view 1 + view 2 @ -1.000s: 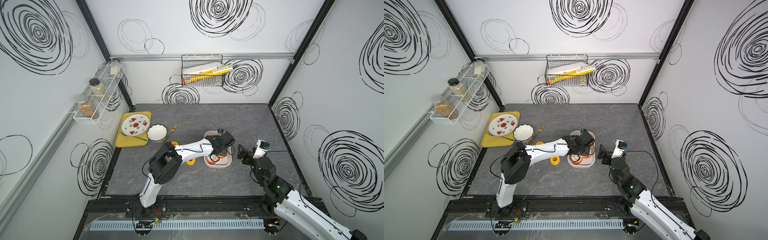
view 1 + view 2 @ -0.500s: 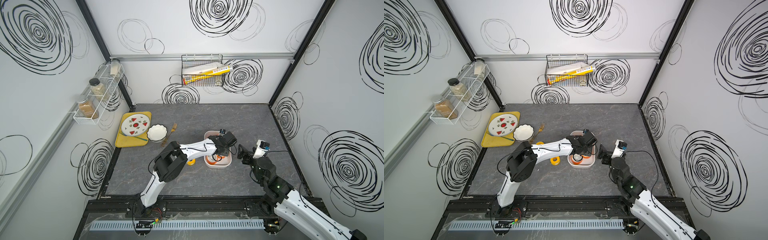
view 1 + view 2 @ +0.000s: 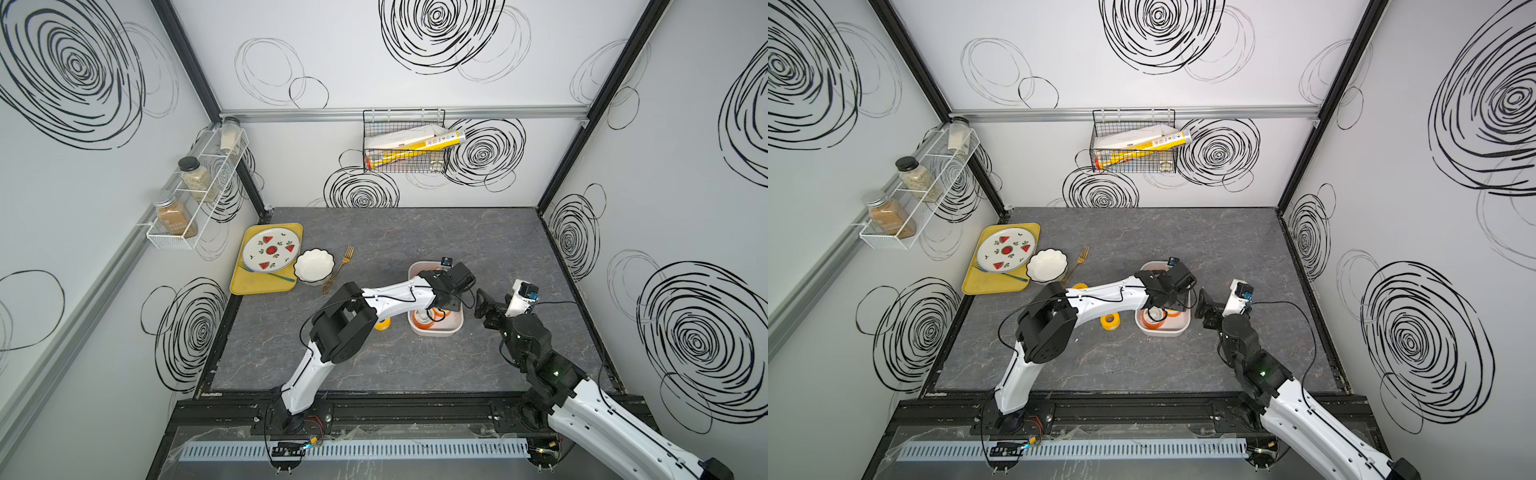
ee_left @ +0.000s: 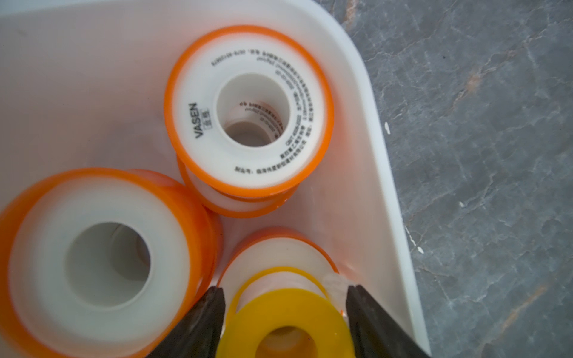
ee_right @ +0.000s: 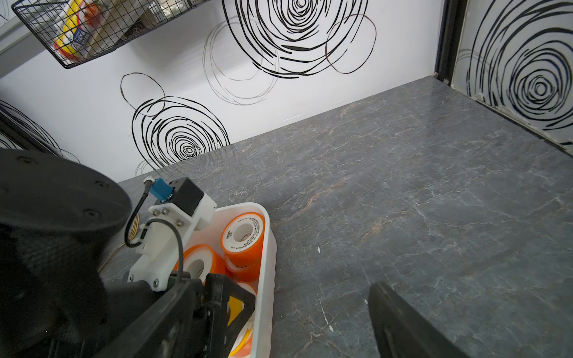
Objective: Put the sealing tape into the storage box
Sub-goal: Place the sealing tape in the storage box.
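Note:
The white storage box (image 3: 436, 332) (image 3: 1163, 332) sits mid-table. My left gripper (image 3: 446, 305) (image 4: 283, 291) reaches down into it. Its jaws stand open on either side of a yellow-flanged spool of sealing tape (image 4: 288, 313), which rests on an orange spool, and a small gap shows at the fingertips. More orange spools (image 4: 248, 108) (image 4: 93, 263) lie in the box (image 4: 372, 124). Another yellow spool (image 3: 382, 324) (image 3: 1111, 322) lies on the table left of the box. My right gripper (image 3: 482, 305) (image 5: 297, 334) hovers open and empty just right of the box (image 5: 263, 279).
At the left stand a yellow tray (image 3: 249, 286) with a watermelon plate, a white scalloped bowl (image 3: 313, 266) and a gold fork (image 3: 343, 262). A wire basket (image 3: 405, 145) hangs on the back wall and a spice rack (image 3: 195, 187) on the left wall.
My left gripper's jaws have widened around the yellow spool inside the box, and the left arm has shifted slightly. The right arm has not moved.

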Motion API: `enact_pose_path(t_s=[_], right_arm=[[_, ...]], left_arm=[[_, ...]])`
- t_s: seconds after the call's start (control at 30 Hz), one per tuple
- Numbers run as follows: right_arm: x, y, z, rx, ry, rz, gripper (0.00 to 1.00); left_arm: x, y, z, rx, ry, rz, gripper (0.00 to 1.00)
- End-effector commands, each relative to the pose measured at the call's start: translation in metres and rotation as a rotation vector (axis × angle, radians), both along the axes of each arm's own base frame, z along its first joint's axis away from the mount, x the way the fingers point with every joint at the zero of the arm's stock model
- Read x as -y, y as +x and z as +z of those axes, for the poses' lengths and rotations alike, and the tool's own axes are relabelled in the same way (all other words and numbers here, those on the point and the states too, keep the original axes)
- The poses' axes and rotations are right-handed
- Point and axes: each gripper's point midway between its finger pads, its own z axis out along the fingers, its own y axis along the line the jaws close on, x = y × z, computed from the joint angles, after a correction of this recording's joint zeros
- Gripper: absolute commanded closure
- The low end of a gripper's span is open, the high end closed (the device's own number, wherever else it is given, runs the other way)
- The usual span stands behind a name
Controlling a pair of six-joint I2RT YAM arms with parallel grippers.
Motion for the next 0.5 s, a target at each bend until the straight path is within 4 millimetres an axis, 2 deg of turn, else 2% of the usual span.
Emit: enact_pose_path(t_s=[0.0,0.2,0.47], right_arm=[[0.003,0.0,-0.005,-0.007,-0.004,-0.013,0.08],[0.003,0.0,-0.005,-0.008,-0.005,-0.013,0.08],[0.003,0.0,-0.005,-0.008,-0.005,-0.014,0.08]], left_arm=[[0.003,0.005,0.012,0.033,-0.013,0.005,0.29],[0.001,0.002,0.018,0.035,-0.025,0.006,0.29],[-0.002,-0.014,0.027,0.028,-0.028,-0.004,0.28]])
